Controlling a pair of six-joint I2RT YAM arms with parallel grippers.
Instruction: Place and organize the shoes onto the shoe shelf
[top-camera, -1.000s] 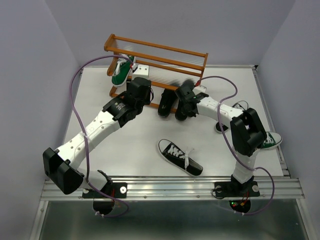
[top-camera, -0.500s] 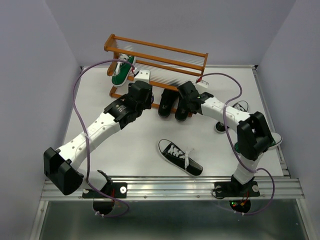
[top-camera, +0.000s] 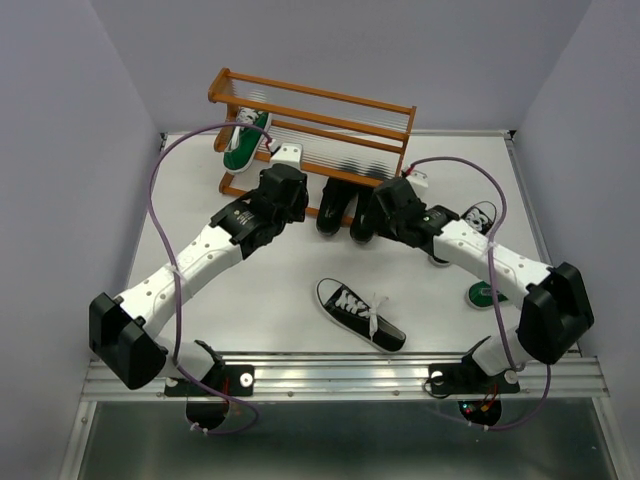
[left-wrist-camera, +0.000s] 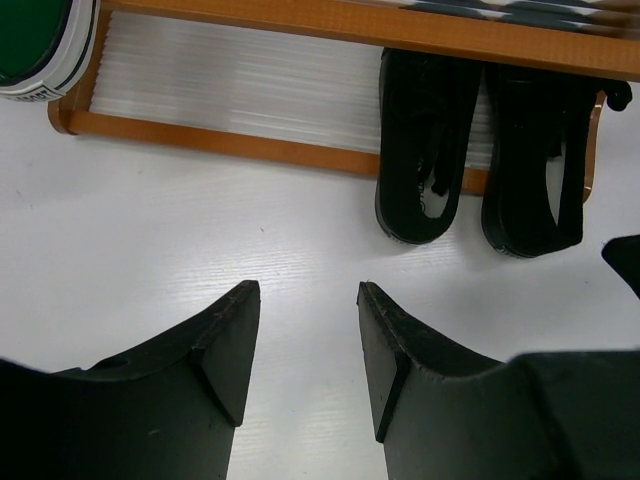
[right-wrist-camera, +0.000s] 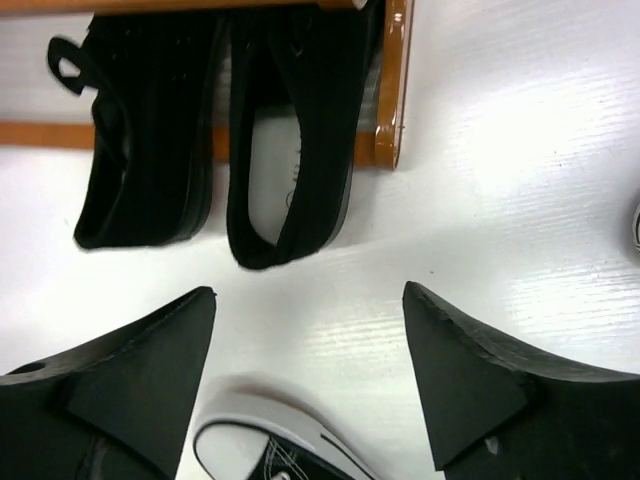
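From above, I see the shoe shelf (top-camera: 312, 101) standing at the far side of the white table (top-camera: 260, 290), an orange-brown frame with two tiers of thin rods. One green sneaker (top-camera: 243, 141) sits tilted at the shelf's left end; I cannot tell which tier carries it. Two plain shoes, the left black shoe (top-camera: 334, 206) and the right black shoe (top-camera: 364, 218), lie side by side toward the right end of the lower tier, with their near ends sticking out over the front rail. A black sneaker (top-camera: 361, 314) with white laces and a white sole lies alone on the table, near the middle and at an angle. On the right, a second black sneaker (top-camera: 481, 215) shows partly behind my right arm. A second green sneaker (top-camera: 487, 294) lies nearer, also partly hidden by that arm. My left gripper (left-wrist-camera: 305, 291) hovers over bare table just in front of the lower tier, left of the black pair. Its fingers stand a narrow gap apart and hold nothing. My right gripper (right-wrist-camera: 308, 292) hovers just on the near side of that black pair, by the shelf's right end post. Its fingers are spread wide with nothing between them, and one end of the black sneaker shows below them in the wrist view.
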